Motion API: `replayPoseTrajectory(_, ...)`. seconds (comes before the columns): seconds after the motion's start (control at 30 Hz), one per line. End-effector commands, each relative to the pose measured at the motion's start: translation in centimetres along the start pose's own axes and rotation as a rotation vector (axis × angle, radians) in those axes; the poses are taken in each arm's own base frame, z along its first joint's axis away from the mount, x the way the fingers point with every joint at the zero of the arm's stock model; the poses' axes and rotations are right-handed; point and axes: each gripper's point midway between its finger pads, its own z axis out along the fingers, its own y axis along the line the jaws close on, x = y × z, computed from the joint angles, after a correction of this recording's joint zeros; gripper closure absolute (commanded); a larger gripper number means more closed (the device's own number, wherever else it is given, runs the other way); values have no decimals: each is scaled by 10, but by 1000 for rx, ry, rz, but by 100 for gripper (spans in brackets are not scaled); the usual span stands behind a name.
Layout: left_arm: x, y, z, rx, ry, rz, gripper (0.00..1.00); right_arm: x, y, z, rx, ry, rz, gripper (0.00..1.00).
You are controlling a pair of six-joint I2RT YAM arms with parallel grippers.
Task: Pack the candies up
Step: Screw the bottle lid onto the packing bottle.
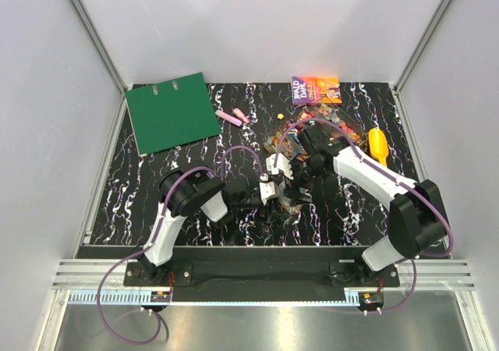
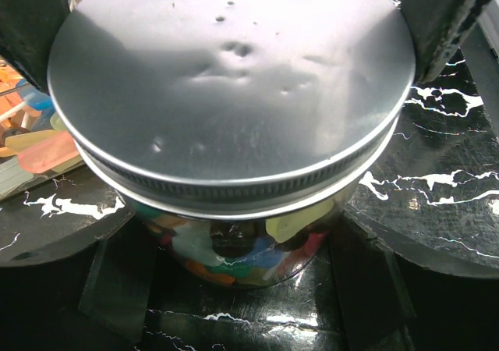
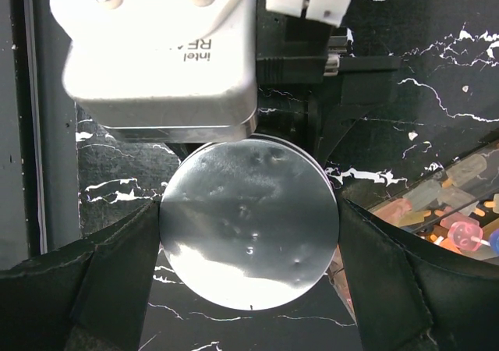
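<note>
The glass jar [image 2: 234,249] stands on the black marbled tabletop [image 1: 156,171] between the two arms, a little in front of the middle. A dented metal lid [image 2: 234,78] sits on it. Through the glass, candies [image 2: 292,225] in yellow, blue, orange and pink fill the jar up to the lid.

The left hand [image 2: 234,23] comes in from the side, spread wide. Its dark fingers [image 2: 440,15] press against opposite sides of the jar near its base, holding it. The right hand [image 3: 249,210] reaches down from above, also spread wide. Its black fingers [image 3: 117,273] close on the lid's rim, one on each side.

The two hands crowd the same spot. The left wrist's white camera housing [image 3: 156,54] sits just beside the lid and hides its far edge in the right wrist view.

More candies [image 1: 312,129] lie in a clear plastic container on the tabletop just behind the jar, under the right arm. Some show beside the jar in both wrist views. One yellow sweet [image 1: 279,116] lies apart, farther back.

A yellow scoop [image 1: 378,147] lies to the right of the container. A paperback book [image 1: 316,90] lies at the far edge behind it. Two pink highlighters [image 1: 229,118] lie near the lower right corner of a green ring binder [image 1: 171,111] at the far left.
</note>
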Motion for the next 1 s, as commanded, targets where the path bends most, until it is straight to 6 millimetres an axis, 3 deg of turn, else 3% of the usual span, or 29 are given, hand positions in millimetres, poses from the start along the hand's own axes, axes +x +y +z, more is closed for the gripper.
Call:
replayPoseTrajectory(0.0, 32, 30, -9, -158, 119, 63, 84, 52, 64, 8, -174, 217, 314, 46)
replayPoseTrajectory(0.07, 32, 30, -9, -159, 123, 60, 61, 53, 62, 7, -169, 224, 292, 44)
replayPoseTrajectory(0.1, 31, 31, -9, -165, 123, 58, 38, 53, 61, 7, -167, 225, 285, 44)
replayPoseTrajectory(0.13, 29, 33, -9, -170, 122, 62, 24, 53, 59, 6, -162, 226, 278, 41)
replayPoseTrajectory(0.17, 30, 33, -10, -174, 133, 59, 15, 50, 56, 5, -153, 220, 268, 30)
replayPoseTrajectory(0.2, 26, 35, -11, -184, 129, 59, 1, 49, 55, 5, -147, 216, 264, 27)
replayPoseTrajectory(0.3, 20, 32, -16, -171, 132, 55, 1, 44, 50, 2, -136, 209, 261, 18)
replayPoseTrajectory(0.33, 20, 30, -18, -166, 134, 53, 1, 43, 49, 2, -132, 208, 257, 1)
replayPoseTrajectory(0.77, -1, 21, -28, -114, 132, 9, 1, 3, 25, -32, 0, 114, 118, 0)
replayPoseTrajectory(0.97, -14, 20, -34, -129, 130, 3, 1, 5, 21, -39, 22, 147, 105, 0)
